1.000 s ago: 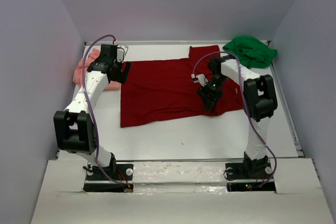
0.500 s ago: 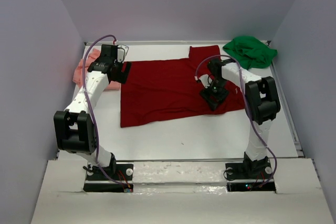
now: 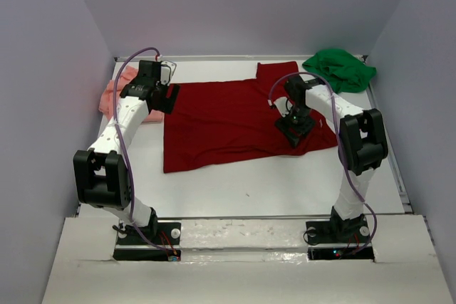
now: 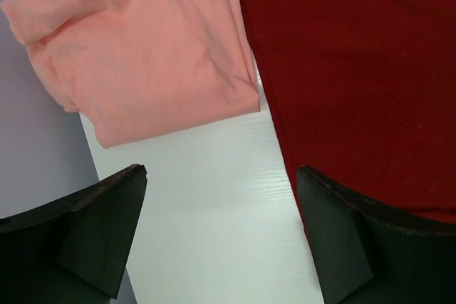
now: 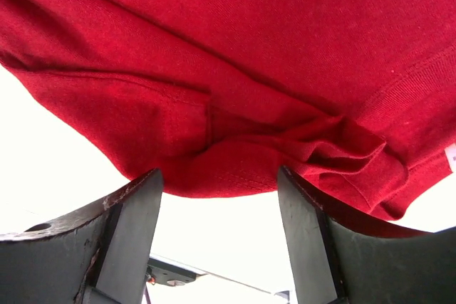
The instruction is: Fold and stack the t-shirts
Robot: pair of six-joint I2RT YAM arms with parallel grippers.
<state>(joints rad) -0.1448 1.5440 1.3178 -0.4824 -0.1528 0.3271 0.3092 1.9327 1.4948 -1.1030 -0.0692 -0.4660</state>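
The dark red t-shirt (image 3: 221, 119) lies spread flat across the middle of the table. A salmon pink t-shirt (image 3: 110, 97) lies folded at the left wall, partly behind the left arm. The bright green t-shirt (image 3: 340, 69) sits crumpled at the back right corner. My left gripper (image 3: 169, 97) hangs open over the bare strip between the pink shirt (image 4: 142, 48) and the red shirt's left edge (image 4: 356, 69); nothing is between its fingers (image 4: 92, 233). My right gripper (image 3: 296, 133) is open low over the red shirt's right side, its fingertips straddling a bunched hem (image 5: 235, 169) without clamping it.
The white table (image 3: 249, 183) is boxed in by grey walls on three sides, with a raised rim along its right edge (image 3: 390, 147). Both arm bases stand at the near edge. The right arm's cable loops above the red shirt's upper right corner.
My right gripper has slid rightwards across the red shirt towards its right edge, and its wrist has turned. The left arm and the pink and green shirts have stayed put, but the red shirt's right end has shifted a little to the right.
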